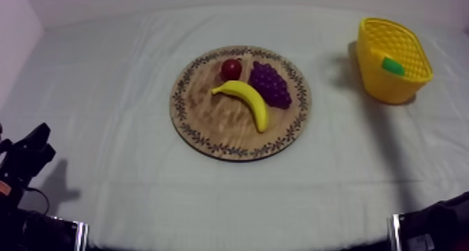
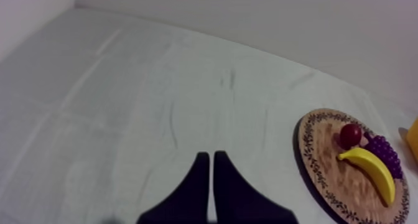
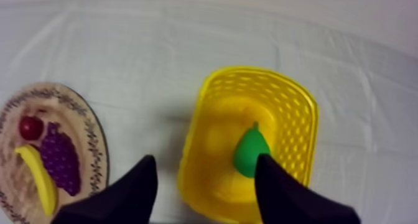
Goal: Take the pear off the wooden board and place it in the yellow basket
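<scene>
Grey-white clothed surface [image 1: 105, 93]: the pear [image 3: 250, 150] lies in the yellow basket [image 3: 205, 114] beneath my released right tool [image 3: 205, 161]; left tool [image 2: 210, 154] clenched, empty. Placing looks done; next, I retract.

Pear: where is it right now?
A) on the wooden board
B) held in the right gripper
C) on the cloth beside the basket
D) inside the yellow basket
D: the pear lies inside the yellow basket. The right gripper is open over it with nothing between its fingers, and the wooden board carries the banana, grapes and small red fruit.
</scene>
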